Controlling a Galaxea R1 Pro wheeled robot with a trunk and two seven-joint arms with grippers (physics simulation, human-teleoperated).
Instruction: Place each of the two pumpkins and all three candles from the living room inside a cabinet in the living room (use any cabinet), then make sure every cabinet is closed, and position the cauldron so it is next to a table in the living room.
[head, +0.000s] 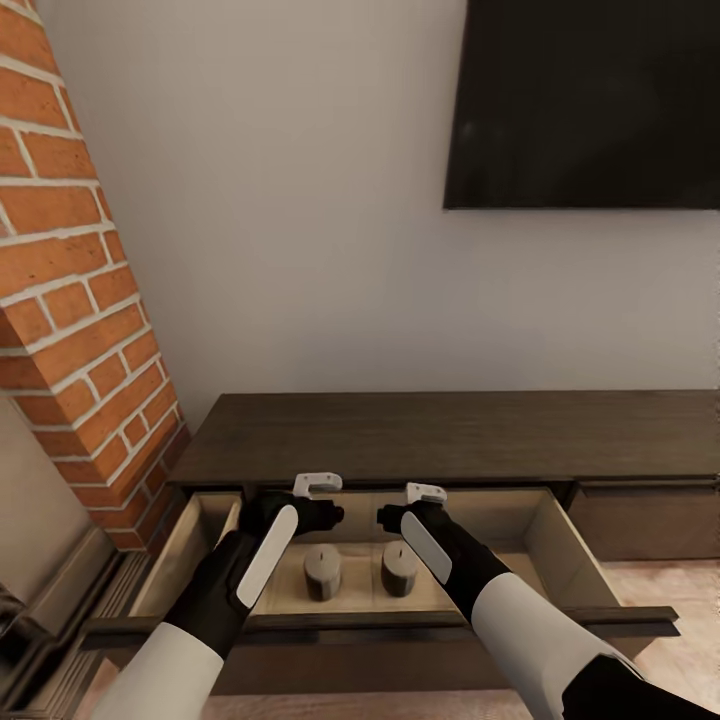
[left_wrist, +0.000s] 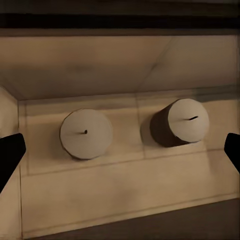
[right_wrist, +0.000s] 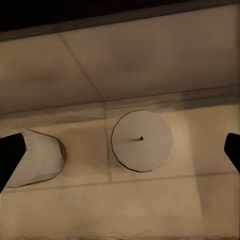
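**Operator:** Beige-tan wax is taken to be the material of the two candles standing upright in the open drawer of the cabinet (head: 450, 435). How are they expected to handle?

**Technician:** Each is judged light, rigid and slightly slick. The left candle (head: 322, 573) and the right candle (head: 399, 567) are set side by side, near but not touching, on the pale drawer floor (head: 355, 600). If a regrasp is required, hold is best taken across the round side wall at mid-height, with the wick avoided.

**Operator:** What is reported for the grippers?

**Technician:** The left gripper (head: 318, 484) is held above the left candle, the right gripper (head: 425, 492) above the right one. In each wrist view the dark fingertips (left_wrist: 10, 155) are seen at the far edges with nothing between them, so both claws are read as spread wide and empty. In the right wrist view one candle (right_wrist: 142, 141) is centred, wick up.

**Operator:** And the surroundings?

**Technician:** A brick column (head: 70, 300) is seen beside the cabinet, and a dark screen (head: 590, 100) is mounted on the wall above. The drawer is not yet closed; a third candle cannot be located.
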